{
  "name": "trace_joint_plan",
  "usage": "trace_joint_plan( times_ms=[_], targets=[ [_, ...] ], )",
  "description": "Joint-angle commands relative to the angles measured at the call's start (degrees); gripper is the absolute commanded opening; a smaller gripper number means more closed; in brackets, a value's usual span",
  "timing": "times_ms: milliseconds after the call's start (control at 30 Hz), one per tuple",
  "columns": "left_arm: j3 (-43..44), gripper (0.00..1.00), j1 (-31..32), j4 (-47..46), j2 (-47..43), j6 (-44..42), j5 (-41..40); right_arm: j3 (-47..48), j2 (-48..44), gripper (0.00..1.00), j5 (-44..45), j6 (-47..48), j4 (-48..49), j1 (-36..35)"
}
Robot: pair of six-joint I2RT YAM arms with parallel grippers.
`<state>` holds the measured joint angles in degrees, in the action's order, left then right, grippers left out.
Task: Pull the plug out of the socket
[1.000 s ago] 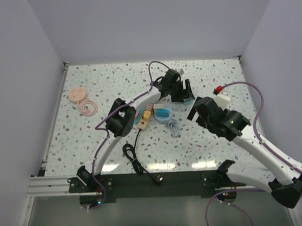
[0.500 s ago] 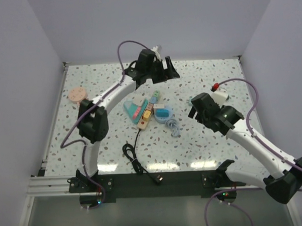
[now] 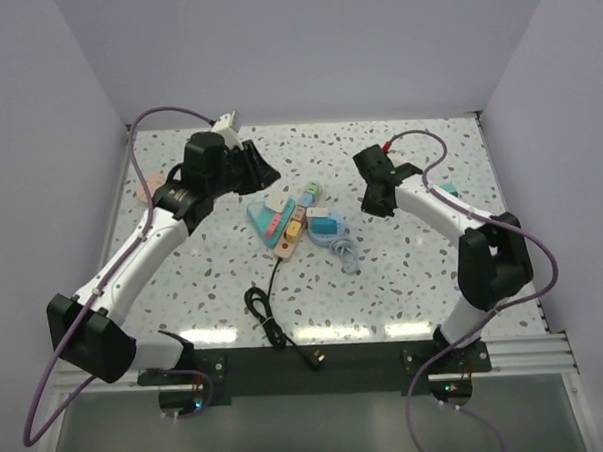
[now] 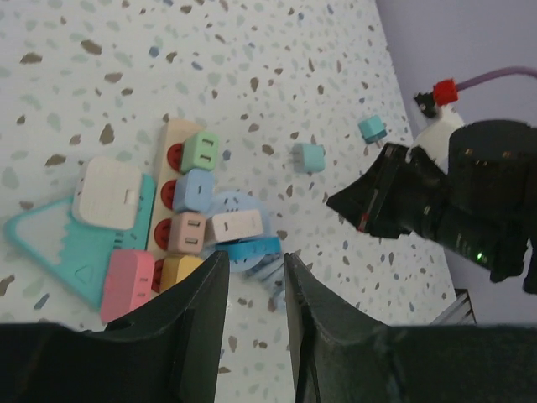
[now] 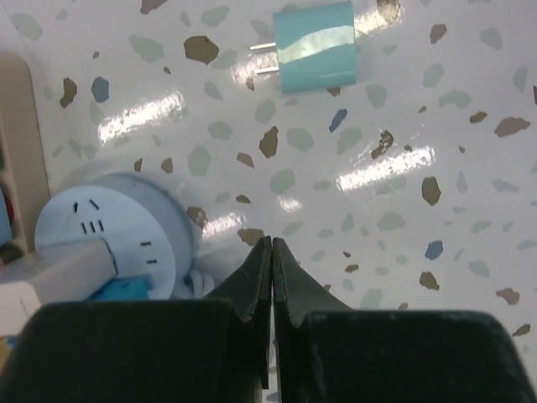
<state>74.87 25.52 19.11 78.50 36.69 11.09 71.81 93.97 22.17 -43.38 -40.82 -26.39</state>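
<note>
Plain pale lavender walls [image 3: 304, 46] close in on three sides of a white speckled surface [image 3: 403, 267] — glossy, with bright glare patches [image 3: 396, 329] near the frame's lower edge, above a black rail [image 3: 368, 368].

socket [image 4: 180, 130] flanks: teal block [image 4: 50, 239]; blue disc [image 4: 239, 200] | above: open

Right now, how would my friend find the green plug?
On the table, find the pale wooden socket with a row of coloured plugs. The green plug sits at the end farthest from the black cable, beside the blue plug; it is the strip's only green one.
</note>
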Motion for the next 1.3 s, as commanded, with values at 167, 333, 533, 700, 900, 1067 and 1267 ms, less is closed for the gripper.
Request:
trace_joint_plan(
  times_ms=[167,333,533,700,900,1067,1267],
  targets=[
    [-10.2,0.39,-1.5,3.6,-7.5,-2.1,-7.8,13.2,15.7,0.0,-5.5,6.8,3.3,7.4],
    [-12.4,0.39,-1.9,3.8,-6.7,-0.8,-10.2,16.5,21.6,0.0,-5.1,6.5,0.1,11.8],
    [-13.7,0.39,-1.9,3.5,-4.7,0.4,-8.5,19.8,25.3,0.0,0.7,5.5,-3.8,18.2],
    [-15.7,0.38,-1.9,1.7,-4.4,0.9,-6.4,22.1,25.6,0.0,4.5,6.2,-5.6,22.9],
    [-18.9,0.37,-1.8,0.8,-3.3,1.5,-4.3,17.4,16.5,0.0,-14.5,14.5,7.7,23.5],
    [-22.0,0.32,-0.3,-1.5,-3.6,2.3,-1.9,16.0,10.2,0.24,-26.9,19.8,5.3,18.2],
    [-24.3,0.26,5.3,-2.7,-2.3,2.8,-1.5,9.0,1.4,0.7,-34.4,29.0,4.6,8.0]
  ],
)
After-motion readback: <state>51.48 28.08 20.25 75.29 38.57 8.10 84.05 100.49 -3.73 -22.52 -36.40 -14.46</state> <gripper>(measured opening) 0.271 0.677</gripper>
